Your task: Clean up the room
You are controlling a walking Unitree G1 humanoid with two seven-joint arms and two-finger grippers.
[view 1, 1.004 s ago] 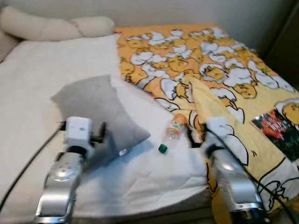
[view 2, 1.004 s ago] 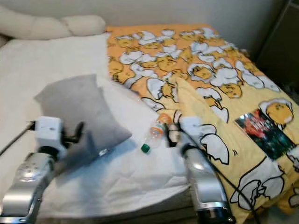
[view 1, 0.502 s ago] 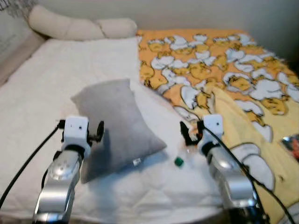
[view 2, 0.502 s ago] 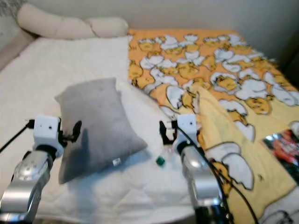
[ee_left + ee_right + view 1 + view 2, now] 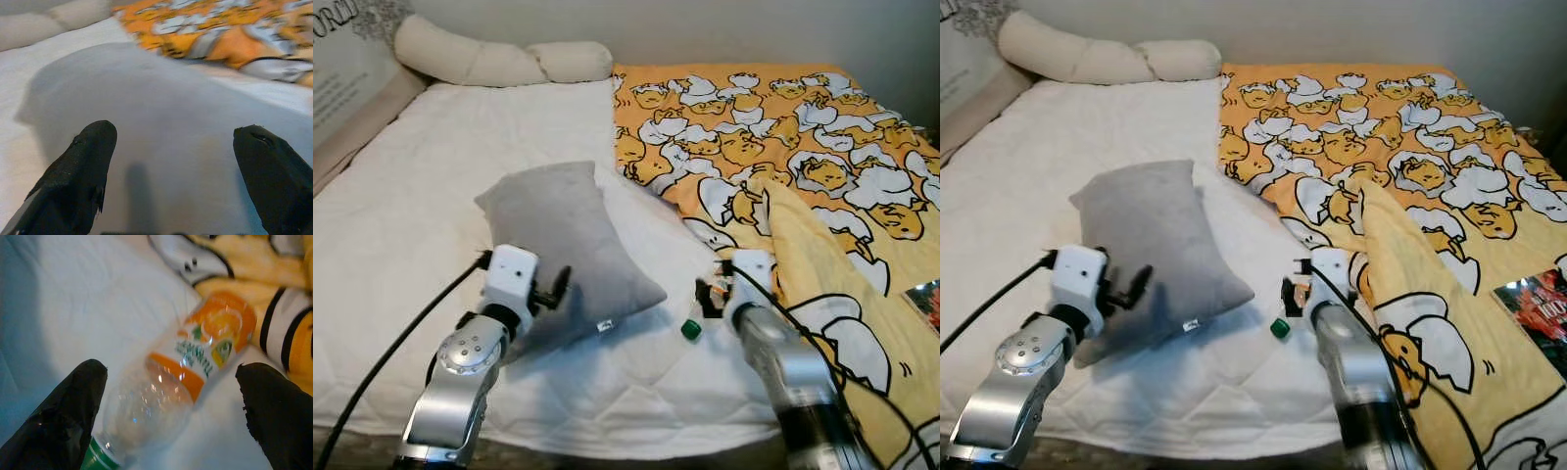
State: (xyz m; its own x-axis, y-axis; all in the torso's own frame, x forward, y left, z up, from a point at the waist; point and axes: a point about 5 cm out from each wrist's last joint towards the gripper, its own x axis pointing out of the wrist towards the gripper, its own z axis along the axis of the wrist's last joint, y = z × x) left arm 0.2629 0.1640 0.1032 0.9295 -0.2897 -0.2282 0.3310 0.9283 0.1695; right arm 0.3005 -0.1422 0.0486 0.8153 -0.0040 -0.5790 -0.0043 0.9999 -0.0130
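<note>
On the white bed (image 5: 401, 206), the right tool (image 5: 171, 421), fingers spread, straddles a clear bottle (image 5: 171, 387) whose orange label is too blurred to read, while the left tool (image 5: 171, 176) hovers spread over a grey pillow (image 5: 568, 245).

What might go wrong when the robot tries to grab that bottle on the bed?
The bottle lies on its side on the soft white mattress, so it may roll away when the open right gripper closes. The yellow blanket sits right beside it, so a finger might catch the fabric. The left gripper, open over the gray pillow, could nudge it.
</note>
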